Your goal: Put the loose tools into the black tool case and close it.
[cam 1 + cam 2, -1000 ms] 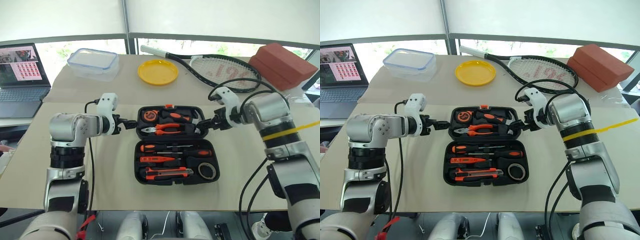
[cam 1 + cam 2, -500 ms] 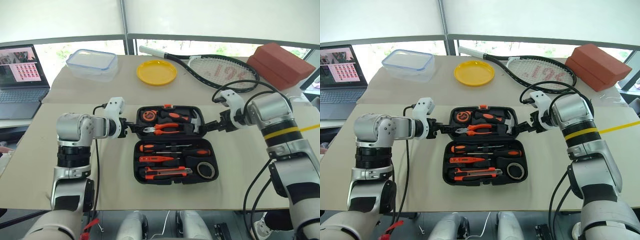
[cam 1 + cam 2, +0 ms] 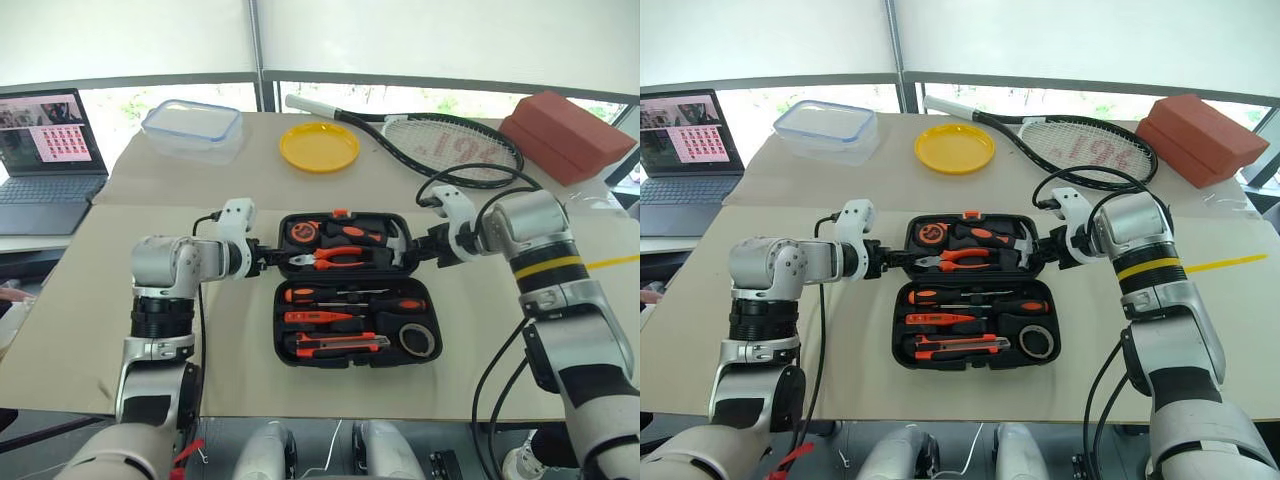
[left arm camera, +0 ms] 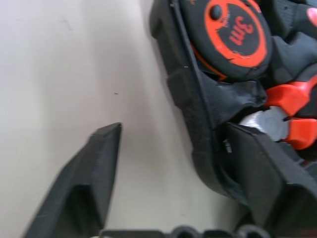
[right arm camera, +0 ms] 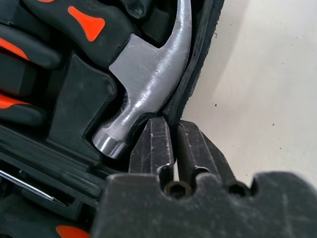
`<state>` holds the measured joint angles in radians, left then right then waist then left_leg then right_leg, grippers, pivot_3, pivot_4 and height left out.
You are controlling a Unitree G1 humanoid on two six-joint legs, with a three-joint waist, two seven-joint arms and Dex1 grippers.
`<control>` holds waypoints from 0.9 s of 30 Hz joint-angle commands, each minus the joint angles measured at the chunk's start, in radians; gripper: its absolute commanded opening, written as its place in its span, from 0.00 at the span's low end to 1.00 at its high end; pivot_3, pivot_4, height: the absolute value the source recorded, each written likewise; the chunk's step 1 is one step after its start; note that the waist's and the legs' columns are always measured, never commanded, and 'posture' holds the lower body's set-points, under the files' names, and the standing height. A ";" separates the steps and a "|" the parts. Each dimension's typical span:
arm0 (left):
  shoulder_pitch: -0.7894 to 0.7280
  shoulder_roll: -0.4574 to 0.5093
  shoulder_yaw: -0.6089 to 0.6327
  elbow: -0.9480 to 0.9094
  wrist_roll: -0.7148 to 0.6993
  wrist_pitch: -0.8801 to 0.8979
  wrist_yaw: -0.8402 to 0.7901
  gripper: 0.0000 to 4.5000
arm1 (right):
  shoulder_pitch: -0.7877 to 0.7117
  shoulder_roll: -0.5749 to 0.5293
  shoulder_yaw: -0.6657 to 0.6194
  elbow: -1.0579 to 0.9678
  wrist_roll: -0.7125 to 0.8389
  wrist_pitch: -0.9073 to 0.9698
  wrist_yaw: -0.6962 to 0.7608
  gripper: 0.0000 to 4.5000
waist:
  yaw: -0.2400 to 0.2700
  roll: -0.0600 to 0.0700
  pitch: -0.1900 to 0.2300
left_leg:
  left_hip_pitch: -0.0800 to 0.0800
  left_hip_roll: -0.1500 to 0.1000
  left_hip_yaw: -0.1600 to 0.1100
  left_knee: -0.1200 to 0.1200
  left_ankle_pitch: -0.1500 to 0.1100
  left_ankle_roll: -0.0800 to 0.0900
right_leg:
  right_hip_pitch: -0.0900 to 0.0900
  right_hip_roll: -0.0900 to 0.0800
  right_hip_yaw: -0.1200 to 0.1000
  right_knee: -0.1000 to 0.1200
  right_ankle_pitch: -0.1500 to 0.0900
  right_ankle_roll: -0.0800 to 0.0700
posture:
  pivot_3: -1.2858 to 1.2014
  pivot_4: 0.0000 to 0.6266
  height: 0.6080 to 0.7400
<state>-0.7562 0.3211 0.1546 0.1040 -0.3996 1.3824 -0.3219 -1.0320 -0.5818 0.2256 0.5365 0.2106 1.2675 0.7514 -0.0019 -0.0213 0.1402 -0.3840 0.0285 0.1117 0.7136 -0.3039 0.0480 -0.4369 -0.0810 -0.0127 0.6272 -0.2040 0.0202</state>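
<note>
The black tool case [image 3: 356,288] lies open on the table [image 3: 80,330], and everything else is placed from it. Its far half holds a tape measure [image 3: 300,230], pliers [image 3: 335,259] and a hammer [image 5: 148,82]. Its near half holds the two orange-and-black-handled screwdrivers [image 3: 345,297], the small all-orange screwdriver [image 3: 312,317], the utility knife [image 3: 335,343] and the tape roll [image 3: 417,340], each in its recess.

The left end effector [image 3: 268,257] is at the left edge of the case's far half. In the left wrist view one finger [image 4: 257,173] sits inside the rim next to the pliers and the other [image 4: 94,168] outside over bare table, so the jaws straddle the case wall with a gap still showing. The right end effector [image 3: 420,250] is at the right edge of the far half, and the right wrist view shows its fingers [image 5: 153,144] pinched tight on the case rim just beside the hammer head.

Beyond the case lie a yellow plate [image 3: 319,146], a tennis racket [image 3: 440,140] and a clear lidded box [image 3: 193,128]; a red brick-like block [image 3: 570,135] is far to its right, and a laptop [image 3: 45,150] far to its left. Nothing lies on the table between the case's two halves and either arm.
</note>
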 commanded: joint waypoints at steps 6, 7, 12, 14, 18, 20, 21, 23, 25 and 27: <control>0.031 -0.040 0.097 0.004 -0.024 0.018 0.034 0.07 | 0.016 0.016 -0.058 0.020 -0.005 0.000 -0.049 0.00 | -0.002 0.000 -0.001 | 0.001 0.000 0.000 0.000 0.000 0.000 | 0.000 0.000 0.000 0.001 0.000 0.000 | 0.52 0.24 1.00; 0.035 -0.044 0.110 -0.001 -0.026 -0.015 0.034 0.02 | 0.012 0.028 -0.094 0.023 0.005 -0.006 -0.065 0.00 | -0.005 0.000 -0.001 | 0.001 0.000 0.000 0.000 0.000 0.000 | 0.000 0.000 0.000 0.001 0.000 0.000 | 0.52 0.24 1.00; 0.083 -0.051 0.157 -0.063 -0.067 -0.233 -0.041 0.02 | 0.051 0.036 -0.211 -0.081 0.054 -0.106 -0.066 0.00 | -0.011 0.000 -0.001 | 0.004 0.000 0.000 -0.001 0.001 -0.001 | 0.000 -0.001 0.001 0.000 0.001 -0.001 | 0.52 0.24 1.00; 0.113 -0.036 0.142 -0.095 -0.081 -0.316 -0.093 0.02 | 0.106 0.011 -0.198 -0.182 0.055 -0.194 -0.027 0.00 | -0.012 0.000 -0.001 | 0.001 0.001 0.000 -0.001 0.002 -0.003 | -0.003 -0.001 0.001 0.001 0.002 -0.003 | 0.52 0.24 1.00; 0.206 0.025 0.044 -0.224 -0.049 -0.603 -0.275 0.02 | 0.302 -0.089 -0.120 -0.408 -0.040 -0.614 0.068 0.00 | -0.011 0.000 -0.001 | -0.004 0.001 0.000 -0.002 0.003 -0.003 | -0.007 0.001 0.001 0.003 0.002 -0.003 | 0.52 0.24 1.00; 0.262 0.060 -0.008 -0.251 0.024 -0.826 -0.341 0.02 | 0.394 -0.136 -0.093 -0.441 -0.097 -0.804 0.087 0.00 | -0.008 0.000 -0.001 | -0.007 0.001 0.000 -0.003 0.003 -0.004 | -0.010 0.002 0.000 0.001 0.002 -0.003 | 0.52 0.24 1.00; 0.289 0.081 -0.033 -0.253 0.055 -0.905 -0.363 0.02 | 0.426 -0.151 -0.091 -0.442 -0.114 -0.864 0.083 0.00 | -0.009 0.000 -0.001 | -0.007 0.001 0.001 -0.003 0.003 -0.004 | -0.011 0.002 0.001 0.000 0.002 -0.002 | 0.52 0.24 1.00; 0.339 0.119 -0.074 -0.237 0.125 -1.077 -0.402 0.02 | 0.483 -0.167 -0.103 -0.437 -0.136 -1.005 0.076 0.00 | -0.010 0.000 0.000 | -0.008 0.000 0.002 -0.003 0.003 -0.004 | -0.011 0.002 0.000 -0.003 0.002 -0.002 | 0.52 0.24 1.00; 0.395 0.169 -0.133 -0.196 0.222 -1.286 -0.438 0.02 | 0.529 -0.174 -0.115 -0.421 -0.160 -1.127 0.055 0.00 | -0.011 0.000 0.000 | -0.007 0.001 0.003 -0.003 0.003 -0.004 | -0.011 0.002 0.000 -0.003 0.002 -0.002 | 0.52 0.24 1.00; 0.432 0.216 -0.186 -0.142 0.310 -1.489 -0.467 0.02 | 0.551 -0.183 -0.115 -0.395 -0.203 -1.241 0.024 0.00 | -0.011 0.000 0.000 | -0.006 0.001 0.004 -0.003 0.003 -0.003 | -0.009 0.003 0.001 -0.004 0.002 -0.002 | 0.52 0.24 1.00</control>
<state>-0.3247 0.5009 0.0007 -0.0328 -0.1623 0.1114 -0.7440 -0.4903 -0.7344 0.1147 0.1280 0.0818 0.1437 0.7997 -0.0125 -0.0213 0.1399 -0.3877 0.0310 0.1156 0.7102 -0.3013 0.0447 -0.4446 -0.0779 -0.0119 0.6214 -0.2029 0.0171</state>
